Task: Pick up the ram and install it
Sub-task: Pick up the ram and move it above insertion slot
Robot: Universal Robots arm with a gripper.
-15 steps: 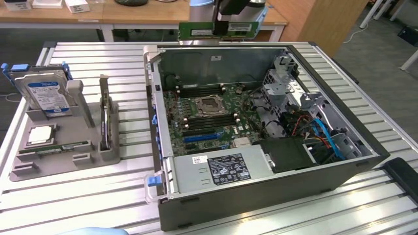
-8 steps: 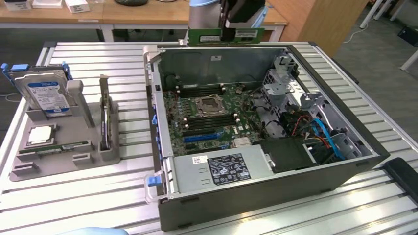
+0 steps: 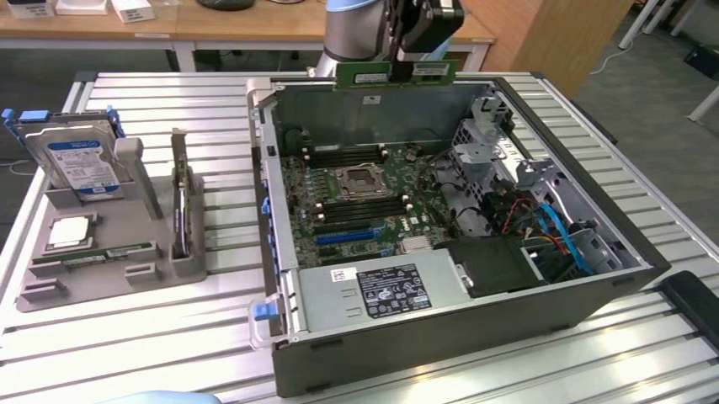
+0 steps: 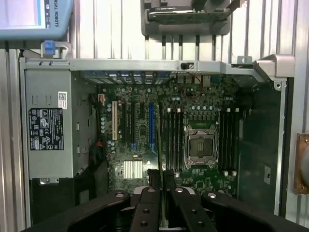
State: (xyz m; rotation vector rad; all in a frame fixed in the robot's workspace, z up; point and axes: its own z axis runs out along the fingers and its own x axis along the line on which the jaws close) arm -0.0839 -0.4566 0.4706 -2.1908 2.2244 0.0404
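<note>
Exterior view: gripper (image 3: pixel 396 64) clamps ram (image 3: pixel 365 76); ram above computer case (image 3: pixel 450 345)

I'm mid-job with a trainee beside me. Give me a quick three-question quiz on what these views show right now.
1. True or false: the ram is clamped in the gripper and held above the open computer case.
2. What stands upright in the grey holder at the exterior view's left?
A. a hard drive
B. a cooling fan
C. a keyboard
3. Fill in: in the exterior view, the labelled power supply sits at the end of the case ____ the camera (nearest or farthest from).

Key: 1 true; 2 A; 3 nearest.
</note>
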